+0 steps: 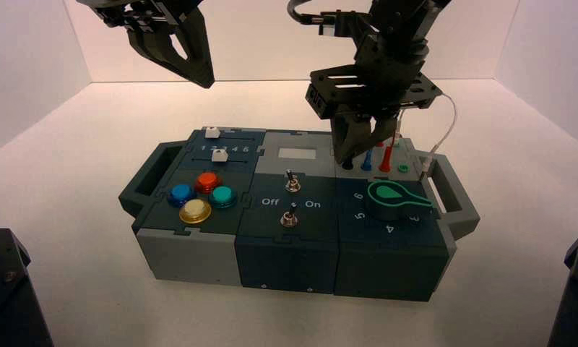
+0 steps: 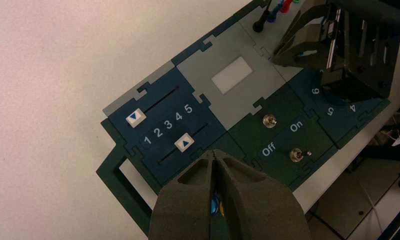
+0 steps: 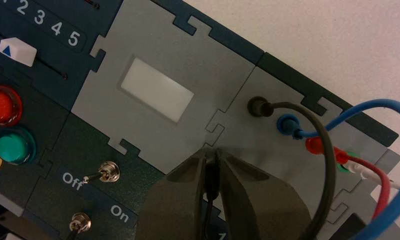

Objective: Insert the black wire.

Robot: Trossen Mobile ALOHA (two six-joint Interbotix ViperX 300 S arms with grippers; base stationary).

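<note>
The right pincer (image 3: 212, 154) is closed narrowly on a black plug (image 3: 211, 181) near the box's (image 1: 286, 253) far right corner; its mate (image 3: 260, 106) is seated. Insertion seems underway; socket alignment, then a straight push, is needed. The left pincer (image 1: 205, 81) is parked beyond the far edge.

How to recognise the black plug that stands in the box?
Start at the box, then find the grey panel at its far right. The black plug is leftmost in the row, and its black body differs from the blue plug beside it.
</note>
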